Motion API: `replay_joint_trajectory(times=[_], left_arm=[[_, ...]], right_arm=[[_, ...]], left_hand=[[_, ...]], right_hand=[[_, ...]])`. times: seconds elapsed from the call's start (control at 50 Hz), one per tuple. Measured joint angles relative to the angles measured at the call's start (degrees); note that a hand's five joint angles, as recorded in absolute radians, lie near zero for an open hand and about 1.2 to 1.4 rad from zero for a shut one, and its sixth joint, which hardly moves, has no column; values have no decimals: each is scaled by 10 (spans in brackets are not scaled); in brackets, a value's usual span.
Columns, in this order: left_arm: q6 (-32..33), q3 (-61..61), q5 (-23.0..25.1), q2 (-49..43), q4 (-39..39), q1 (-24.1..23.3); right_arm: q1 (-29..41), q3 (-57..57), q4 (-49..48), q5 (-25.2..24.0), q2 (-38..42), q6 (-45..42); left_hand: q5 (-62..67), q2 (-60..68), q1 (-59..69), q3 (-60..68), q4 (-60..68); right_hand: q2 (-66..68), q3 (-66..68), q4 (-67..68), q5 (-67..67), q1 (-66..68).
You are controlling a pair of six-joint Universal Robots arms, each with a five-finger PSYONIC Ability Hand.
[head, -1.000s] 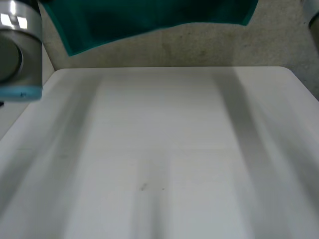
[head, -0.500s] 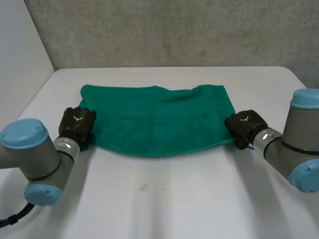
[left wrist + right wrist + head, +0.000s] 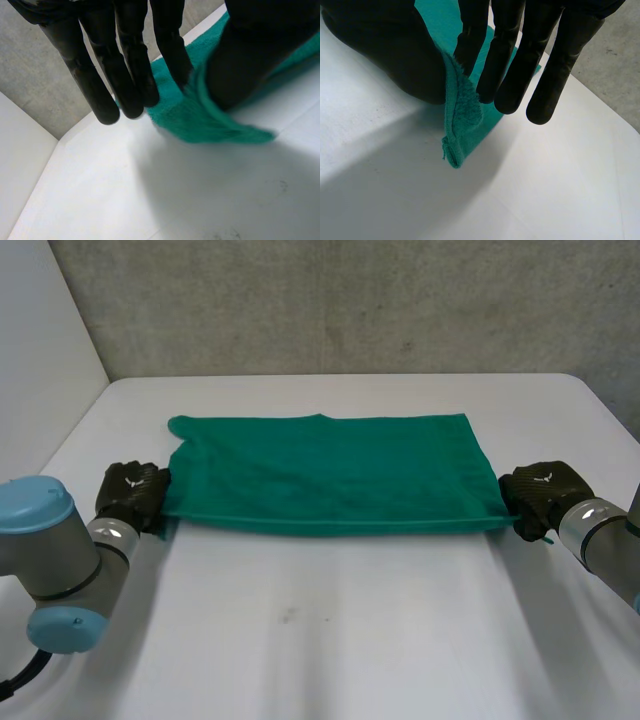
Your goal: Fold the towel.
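Observation:
A green towel (image 3: 330,475), folded double, lies flat and pulled taut across the middle of the white table (image 3: 320,640). My left hand (image 3: 130,495) is at its near left corner. In the left wrist view the thumb lies on the towel (image 3: 220,125) and one straight finger (image 3: 172,55) meets the raised cloth beside it, a light pinch; the other fingers stick out straight. My right hand (image 3: 540,495) is at the near right corner. There the towel's edge (image 3: 462,120) is pinched between the thumb and a straight finger (image 3: 470,35).
A grey concrete wall (image 3: 350,300) runs behind the table's far edge. Bare table top stretches from the towel to the near edge and around both hands.
A second ago the towel hung high above the table. It then came down onto the top, and both hands have since drawn apart and nearer, pulling it flat and wider.

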Motion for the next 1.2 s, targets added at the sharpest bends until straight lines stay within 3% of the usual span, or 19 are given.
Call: replay_joint_trajectory(times=[0.02,0.1,0.12,0.22,0.3,0.44,0.58,0.78,0.92,1.06,1.12,1.2], left_arm=[[0,-1,0,2,-2,0],[2,-10,-1,32,-23,2],[2,-12,-1,39,-27,2],[8,-29,-1,119,-75,2],[25,-45,0,223,-146,4],[125,-55,11,386,-313,11],[187,-68,31,396,-370,11],[202,2,38,144,-325,5],[211,236,-2,14,-289,-7],[152,413,-41,35,-151,-27],[91,435,-51,81,-55,-32],[57,418,-52,107,-21,-33]], right_arm=[[0,0,0,0,-1,0],[1,-2,3,2,-13,-2],[1,-3,5,2,-21,-3],[1,-13,27,1,-61,-13],[-1,-41,99,-2,-122,-46],[-23,-100,311,-1,-208,-197],[-28,-97,390,6,-210,-290],[-14,-100,377,48,-50,-300],[30,-321,290,110,40,-241],[43,-501,122,117,32,-120],[43,-515,15,116,-4,-71],[42,-479,-39,113,-45,-54]], left_hand=[[173,169,186,167,174],[173,169,186,167,174],[211,230,197,227,239],[211,230,197,227,239],[211,231,197,227,239],[211,231,197,228,240],[211,232,197,228,240],[211,232,197,229,240],[211,232,197,229,240],[211,232,197,229,240],[211,232,197,229,240],[211,232,197,229,240]], right_hand=[[0,0,0,0,0],[0,0,0,0,0],[0,0,0,0,0],[0,0,0,0,0],[0,0,0,0,0],[0,0,0,0,0],[0,0,0,0,0],[0,0,0,0,0],[0,0,0,0,0],[0,0,0,0,0],[0,0,0,2,0],[0,0,0,4,0]])
